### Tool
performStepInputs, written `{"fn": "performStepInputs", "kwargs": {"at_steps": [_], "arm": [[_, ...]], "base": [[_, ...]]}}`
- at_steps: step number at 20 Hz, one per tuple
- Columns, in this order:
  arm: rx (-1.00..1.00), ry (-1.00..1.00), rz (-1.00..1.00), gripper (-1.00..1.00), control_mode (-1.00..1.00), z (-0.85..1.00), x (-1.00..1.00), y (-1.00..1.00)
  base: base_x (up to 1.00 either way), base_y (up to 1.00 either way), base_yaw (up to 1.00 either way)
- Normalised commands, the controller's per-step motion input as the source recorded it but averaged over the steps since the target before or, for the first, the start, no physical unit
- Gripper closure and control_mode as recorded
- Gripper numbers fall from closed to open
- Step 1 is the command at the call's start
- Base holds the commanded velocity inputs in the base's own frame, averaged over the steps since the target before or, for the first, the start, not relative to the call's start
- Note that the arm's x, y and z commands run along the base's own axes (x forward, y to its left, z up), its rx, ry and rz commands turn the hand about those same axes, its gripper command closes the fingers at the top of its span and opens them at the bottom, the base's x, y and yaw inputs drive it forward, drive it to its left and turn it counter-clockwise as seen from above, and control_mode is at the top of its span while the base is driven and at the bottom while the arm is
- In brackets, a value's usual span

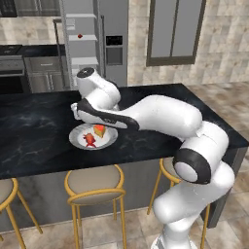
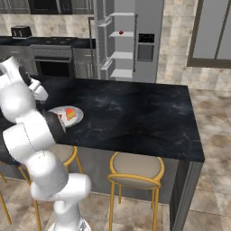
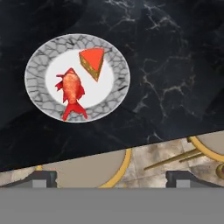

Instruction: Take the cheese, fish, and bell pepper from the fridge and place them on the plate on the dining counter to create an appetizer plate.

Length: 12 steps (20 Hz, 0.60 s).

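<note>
**Q:** Which step is in hand at the dining counter (image 1: 44,121)?

**A:** Two of three items are down, by my reckoning. In my hand view the plate (image 3: 37,61) lies on the black marble, the cheese (image 3: 92,62) at about 1 o'clock on it and the fish (image 3: 71,91) at about 7 o'clock, just beside each other but apart. The bell pepper (image 1: 80,36) is what I take the small dark-red blob on a fridge (image 1: 116,19) shelf to be, at 12 o'clock beyond the counter, with the door standing open.

**Q:** And your claw?

**A:** My gripper (image 3: 112,178) is spread as wide as it goes, its two dark tips far apart at the bottom of the hand view, nothing between them, nothing touched. It hangs above the counter's near edge, with the stools (image 1: 94,181) under it.

**Q:** What does the next move call for?

**A:** Likely lifting clear of the plate, driving round to the fridge, and reaching into that shelf for the pepper, a small round thing that could roll from a careless pinch.
</note>
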Motion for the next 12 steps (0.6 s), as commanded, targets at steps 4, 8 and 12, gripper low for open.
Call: {"fn": "performStepInputs", "kwargs": {"at_steps": [4, 8, 12], "arm": [[0.32, 0.02, 0.01, -1.0, -1.0, 0.81, -0.88, -1.0], [0.19, 0.0, 0.04, -1.0, -1.0, 0.41, -0.66, -1.0], [0.02, 0.0, 0.07, -1.0, -1.0, 0.03, -0.6, -0.86]], "base": [[0.0, 0.0, 0.0], [0.0, 0.0, 0.0], [0.0, 0.0, 0.0]]}}
